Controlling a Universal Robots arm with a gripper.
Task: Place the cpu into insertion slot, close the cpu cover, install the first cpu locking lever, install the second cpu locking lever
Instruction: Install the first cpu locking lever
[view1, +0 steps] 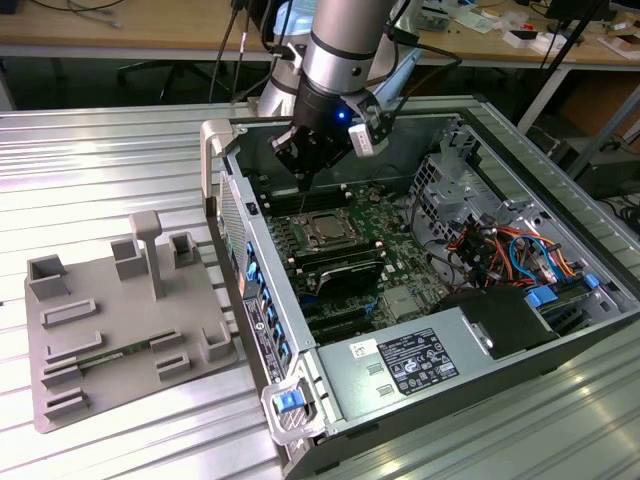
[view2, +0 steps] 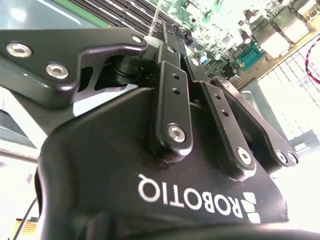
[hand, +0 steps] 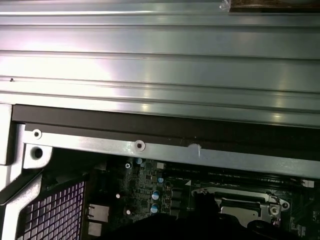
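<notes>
The open computer case (view1: 420, 300) lies on the tabletop (view1: 100, 160), with a fixture tray (view1: 110, 330) beside it toward the exterior view's left. Inside the case, the insertion slot (view1: 325, 230) sits on the motherboard (view1: 380, 215), under the claw (view1: 305, 172).

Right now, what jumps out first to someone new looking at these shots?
The silver-and-black robot arm with its black tool hanging inside the open grey computer case, over the green motherboard. Just below it in the exterior view sits the square CPU socket with a silver metal frame around a grey chip top. On the exterior view's left, a grey plastic fixture tray with upright posts lies on the ribbed metal table.
</notes>
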